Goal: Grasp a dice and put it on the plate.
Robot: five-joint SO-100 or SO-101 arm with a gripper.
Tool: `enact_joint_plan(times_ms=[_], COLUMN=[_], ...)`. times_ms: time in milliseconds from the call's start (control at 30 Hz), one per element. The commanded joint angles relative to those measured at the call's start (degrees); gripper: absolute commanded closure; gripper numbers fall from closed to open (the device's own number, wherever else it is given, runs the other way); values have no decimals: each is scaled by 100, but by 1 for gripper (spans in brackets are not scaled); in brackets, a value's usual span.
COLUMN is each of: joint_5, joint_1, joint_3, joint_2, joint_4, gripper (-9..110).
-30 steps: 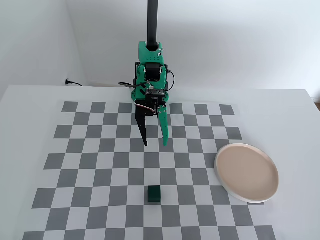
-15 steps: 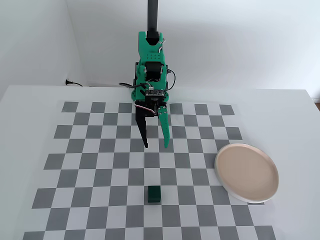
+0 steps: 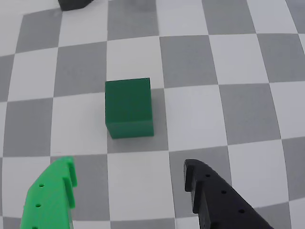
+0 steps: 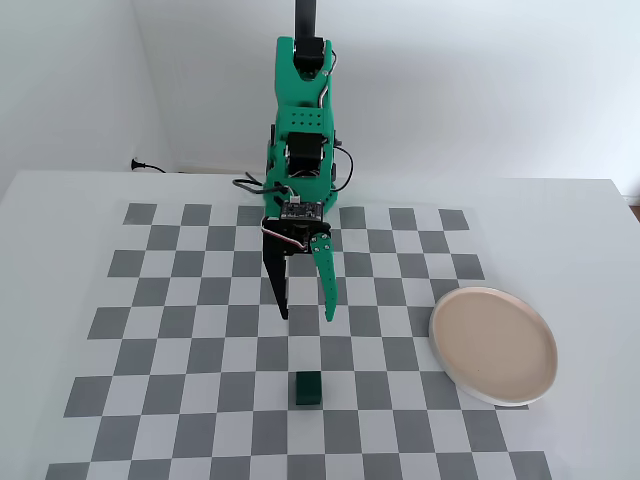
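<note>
A grey-and-white checkered mat (image 4: 200, 300) covers a white table (image 4: 60, 210) set against plain white walls, with a black cable (image 4: 150, 167) at the far left edge. In the fixed view the dice (image 4: 308, 389) sits near the mat's front, well apart from the plate (image 4: 493, 345) at right. The gripper (image 4: 305, 316) hangs above the mat beyond the dice, fingers spread apart and empty.
</note>
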State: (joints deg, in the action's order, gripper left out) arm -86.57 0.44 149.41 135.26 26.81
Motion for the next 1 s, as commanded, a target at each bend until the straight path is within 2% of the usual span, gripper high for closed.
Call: enact_joint_plan(times_ms=[0,233,633,967], joint_5=[-167,-483,-976,-870], joint_1=[79,97,-176,-255], joint_3=[-870,-1767,-2206,-2593], joint_2=[-765,-1934,-2856,-3709], joint_4=[-378,-457,-800,-1169], gripper=[82,81,80,81])
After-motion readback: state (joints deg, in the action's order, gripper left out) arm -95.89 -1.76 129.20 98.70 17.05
